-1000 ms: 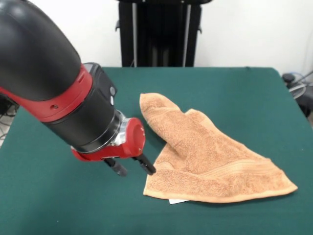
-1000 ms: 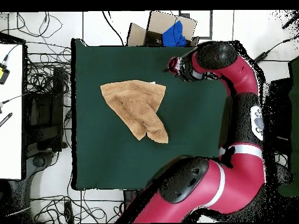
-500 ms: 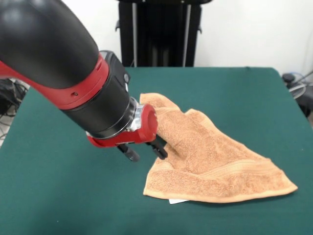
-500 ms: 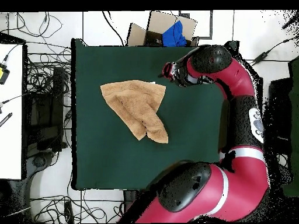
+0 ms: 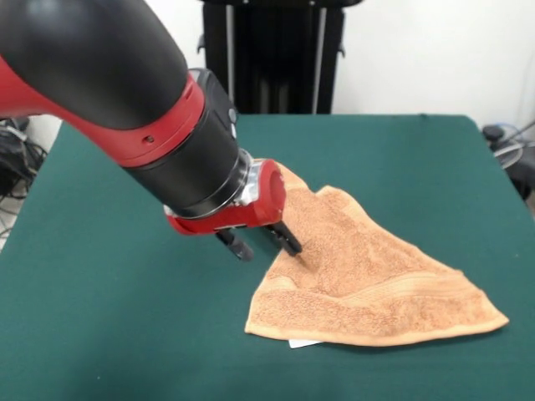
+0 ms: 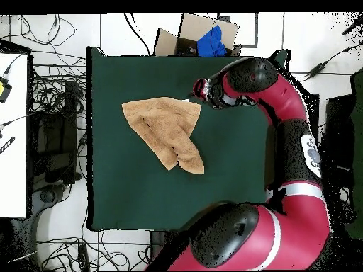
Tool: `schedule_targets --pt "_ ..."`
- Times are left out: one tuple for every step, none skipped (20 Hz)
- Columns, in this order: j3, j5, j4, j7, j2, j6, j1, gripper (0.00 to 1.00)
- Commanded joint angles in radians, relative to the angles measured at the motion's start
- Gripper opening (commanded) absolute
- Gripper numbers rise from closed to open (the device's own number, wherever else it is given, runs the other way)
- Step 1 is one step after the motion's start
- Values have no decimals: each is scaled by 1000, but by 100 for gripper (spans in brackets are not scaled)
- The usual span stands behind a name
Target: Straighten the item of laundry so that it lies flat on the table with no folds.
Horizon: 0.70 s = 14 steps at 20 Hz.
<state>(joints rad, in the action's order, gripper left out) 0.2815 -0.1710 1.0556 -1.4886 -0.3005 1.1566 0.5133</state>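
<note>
Towel: light orange-tan terry-cloth towel [image 5: 359, 267] lay folded into a rough triangle on the dark green felt-covered table [image 5: 109, 326].
Pincer: black pincer [image 5: 266, 245] on the red and black arm stood released, one fingertip touching the towel's left edge.

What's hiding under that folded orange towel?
Under the towel only the green table shows around it, plus a small white tag poking out at its near edge. Anything else beneath the folds is covered.
</note>
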Motion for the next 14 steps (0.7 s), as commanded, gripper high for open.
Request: schedule_targets --pt "91 -48 243 -50 -31 -124 17 100" --pt "94 -54 257 -51 -35 -134 19 100" --pt "97 -59 271 -52 -38 -145 20 100" --pt "98 -61 281 -53 -41 -156 21 100" --pt "100 -65 293 -56 -46 -167 22 100" --pt "101 -65 300 -57 -49 -176 23 100" --pt "103 -67 323 -58 -61 -190 27 100" --pt "102 -66 329 -59 -66 -193 28 100" --pt "104 -66 347 -54 -76 -202 33 100" --pt "106 -68 365 -51 -84 -207 38 100" --pt "108 -71 383 -48 -93 -212 43 100" --pt "109 -72 393 -46 -97 -215 46 100" --pt "114 -77 421 -41 -111 -222 55 100" --pt "116 -78 433 -40 -117 -223 58 100"
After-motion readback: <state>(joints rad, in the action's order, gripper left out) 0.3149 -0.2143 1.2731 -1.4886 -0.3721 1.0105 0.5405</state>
